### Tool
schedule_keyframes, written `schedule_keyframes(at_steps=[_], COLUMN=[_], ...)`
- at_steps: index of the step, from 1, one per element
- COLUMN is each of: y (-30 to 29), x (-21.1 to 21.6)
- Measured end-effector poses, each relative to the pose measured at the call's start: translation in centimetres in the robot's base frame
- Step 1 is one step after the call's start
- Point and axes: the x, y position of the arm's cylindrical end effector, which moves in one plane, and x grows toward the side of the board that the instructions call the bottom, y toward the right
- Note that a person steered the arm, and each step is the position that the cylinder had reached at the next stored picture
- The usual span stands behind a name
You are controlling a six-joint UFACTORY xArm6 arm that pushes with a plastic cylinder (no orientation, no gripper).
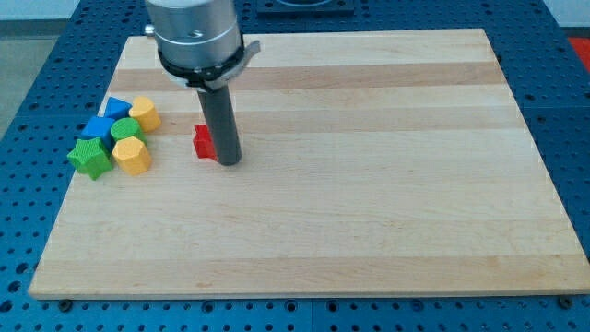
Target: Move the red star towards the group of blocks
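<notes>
The red star (203, 141) lies on the wooden board, partly hidden behind my rod. My tip (229, 162) rests on the board right against the star's right side. The group of blocks sits to the view's left of the star: a blue triangle (116, 107), a yellow block (145, 112), a blue block (98, 128), a green round block (126, 129), a green star (89, 158) and a yellow hexagon (133, 155). A gap of board separates the red star from the group.
The wooden board (369, 184) lies on a blue perforated table (572, 111). The arm's grey body (194, 37) hangs over the board's top left part.
</notes>
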Motion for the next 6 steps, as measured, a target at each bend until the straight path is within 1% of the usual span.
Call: schedule_keyframes(at_steps=[1,2,3,5,6], y=[0.3,2.7,3.0,-3.4,-4.3], x=[-1.2,-1.4,-2.8,-2.6,-2.0])
